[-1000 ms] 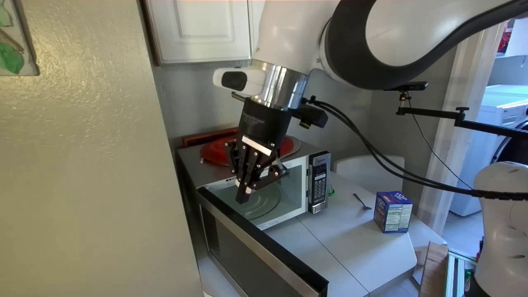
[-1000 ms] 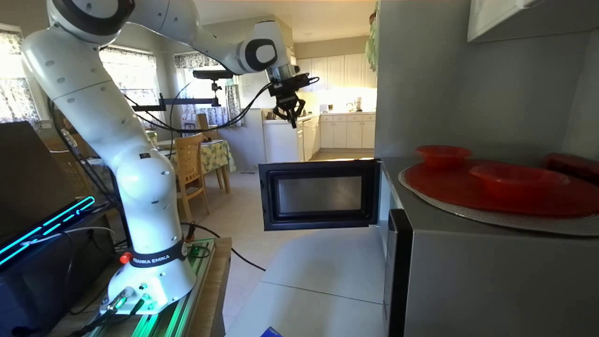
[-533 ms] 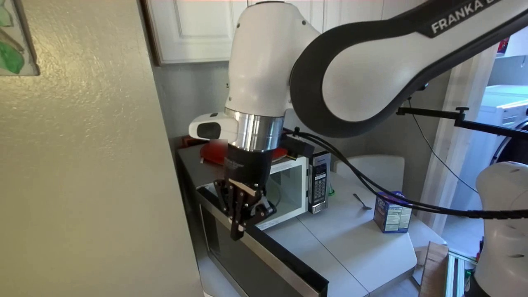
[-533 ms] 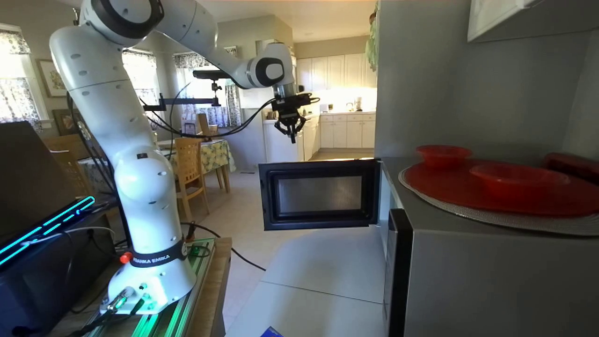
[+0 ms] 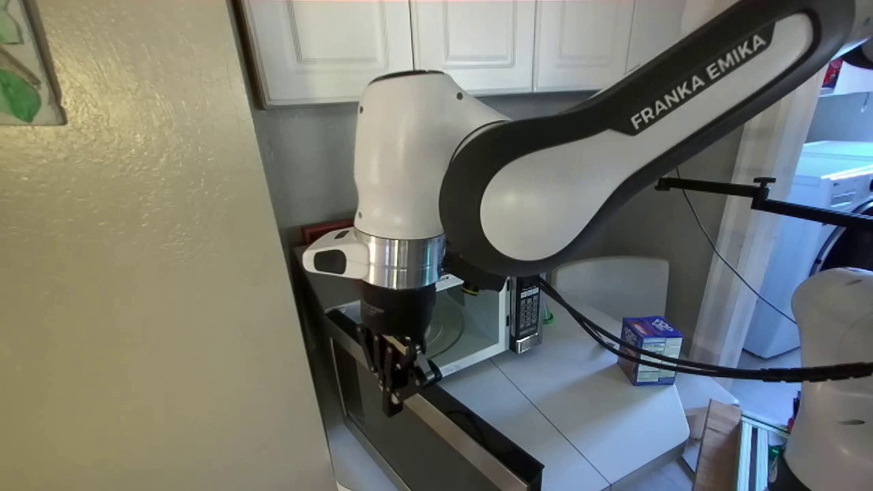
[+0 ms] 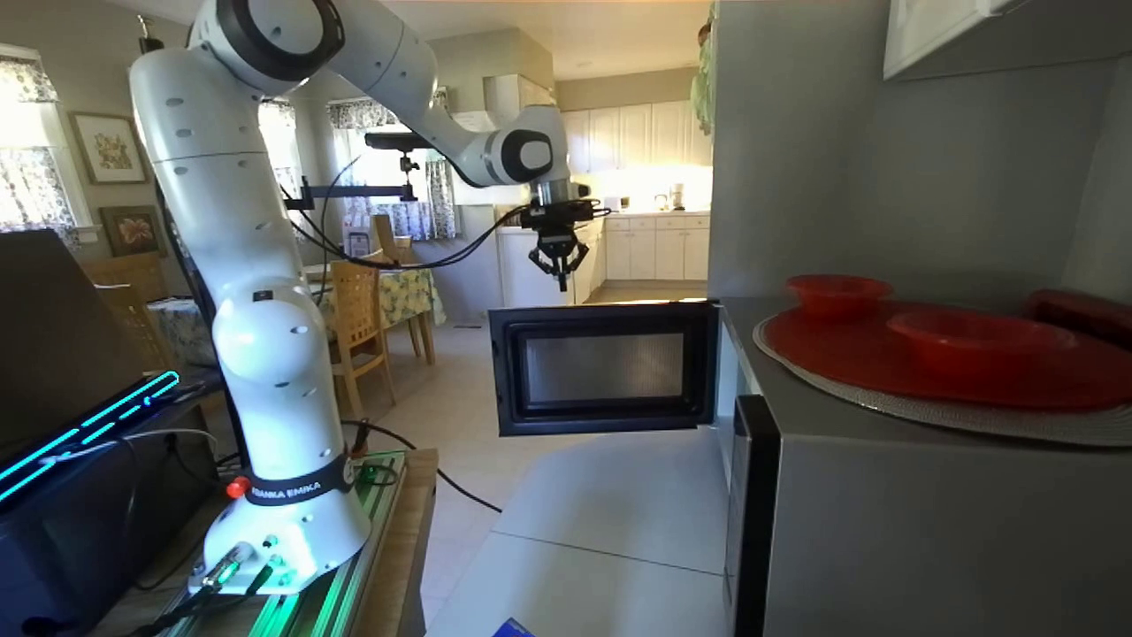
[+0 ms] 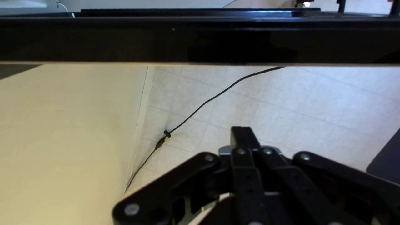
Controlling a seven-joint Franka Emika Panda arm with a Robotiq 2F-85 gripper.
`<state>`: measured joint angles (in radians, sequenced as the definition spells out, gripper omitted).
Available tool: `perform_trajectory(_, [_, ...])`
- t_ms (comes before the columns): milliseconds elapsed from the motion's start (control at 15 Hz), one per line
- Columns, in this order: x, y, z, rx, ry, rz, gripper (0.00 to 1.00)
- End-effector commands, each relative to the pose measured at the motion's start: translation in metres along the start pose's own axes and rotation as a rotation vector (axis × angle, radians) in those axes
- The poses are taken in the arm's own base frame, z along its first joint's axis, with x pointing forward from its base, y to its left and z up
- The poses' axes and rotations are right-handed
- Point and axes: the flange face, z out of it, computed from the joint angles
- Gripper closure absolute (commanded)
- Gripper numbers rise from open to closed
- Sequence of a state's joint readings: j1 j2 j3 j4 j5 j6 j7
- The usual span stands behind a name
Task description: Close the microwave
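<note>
The microwave (image 5: pixel 526 312) stands on the table with its door wide open; its grey body (image 6: pixel 937 531) also shows in an exterior view. The door (image 5: pixel 416 436) sticks straight out, and its inner face (image 6: pixel 603 372) shows a dark window. My gripper (image 5: pixel 392 407) is shut and empty, pointing down on the door's outer side. In an exterior view the gripper (image 6: pixel 562 281) shows just above the door's top edge. In the wrist view the door's black top edge (image 7: pixel 200 42) crosses the top, and the shut fingertips (image 7: pixel 245 136) hang over the floor, apart from it.
A wall (image 5: pixel 150 273) stands close beside the door's outer side. Red bowls (image 6: pixel 840 296) sit on a red mat on the microwave. A blue box (image 5: pixel 649 351) stands on the white table (image 5: pixel 573 416). A black cord (image 7: pixel 206 101) lies on the floor. White cabinets (image 5: pixel 470 48) hang above.
My gripper has moved down and past the door's top edge to its outer side, turning more upright. The microwave and its door have not moved. The fingers stay shut.
</note>
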<state>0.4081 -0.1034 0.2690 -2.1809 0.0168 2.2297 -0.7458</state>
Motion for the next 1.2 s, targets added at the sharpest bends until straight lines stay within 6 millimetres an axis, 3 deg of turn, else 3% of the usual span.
perform_trajectory(0, [0.004,0.006,0.011,-0.045,-0.06,0.011,1.0])
perform_trajectory(533, [-0.004,0.003,0.04,-0.053,-0.187,-0.045,1.0])
perform_trajectory(733, [-0.024,0.007,0.047,-0.05,-0.293,-0.04,1.0])
perform_trajectory(933, [-0.049,0.02,0.04,-0.159,-0.426,0.004,1.0])
perform_trajectory(1133, [-0.061,0.024,0.035,-0.139,-0.469,0.056,1.0])
